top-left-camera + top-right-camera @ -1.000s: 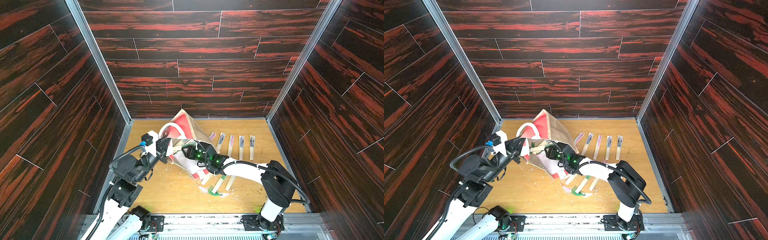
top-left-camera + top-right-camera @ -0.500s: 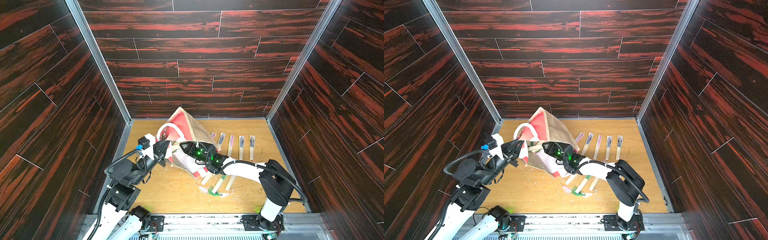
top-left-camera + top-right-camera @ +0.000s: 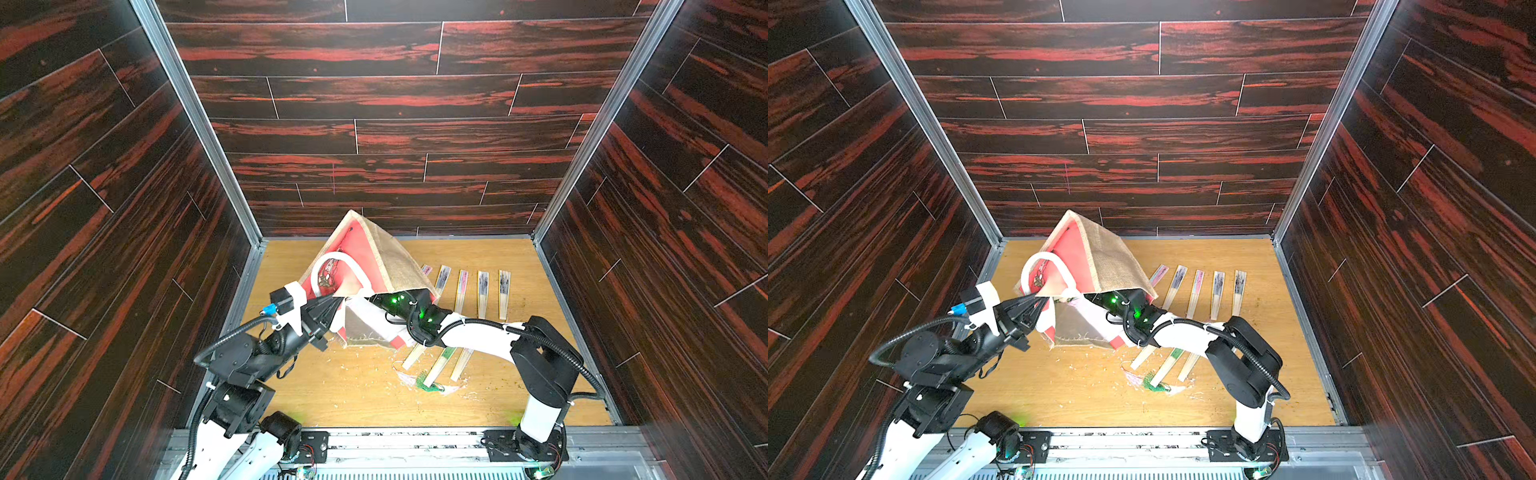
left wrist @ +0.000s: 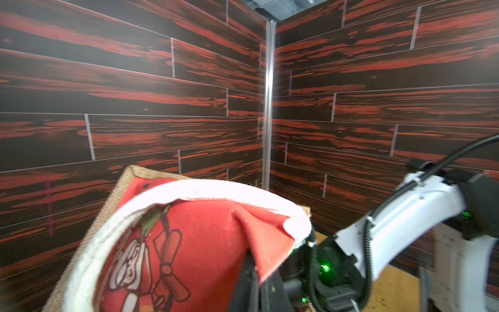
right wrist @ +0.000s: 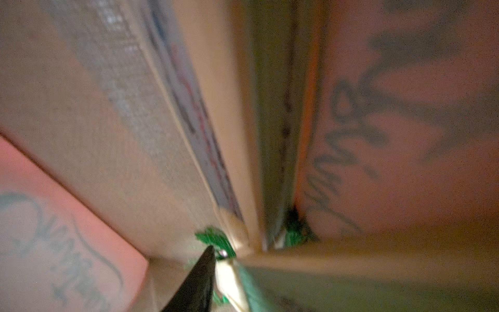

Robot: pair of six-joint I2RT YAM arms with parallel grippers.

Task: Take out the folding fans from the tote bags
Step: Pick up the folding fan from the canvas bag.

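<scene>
Beside the tote bag (image 3: 398,262) several folding fans (image 3: 482,291) are lying freed, while the right gripper (image 5: 216,266), its spread unclear, is groping inside for more

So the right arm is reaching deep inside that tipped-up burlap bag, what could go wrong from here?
The tan burlap tote bag with red side panels is tipped up, its rim pinched by the left fingers; a slip could drop it onto the right arm. Inside, a right finger sits by a green tassel among packed closed bamboo fans; it might snag threads. Pulling out could sweep the three loose fans under that arm.
</scene>
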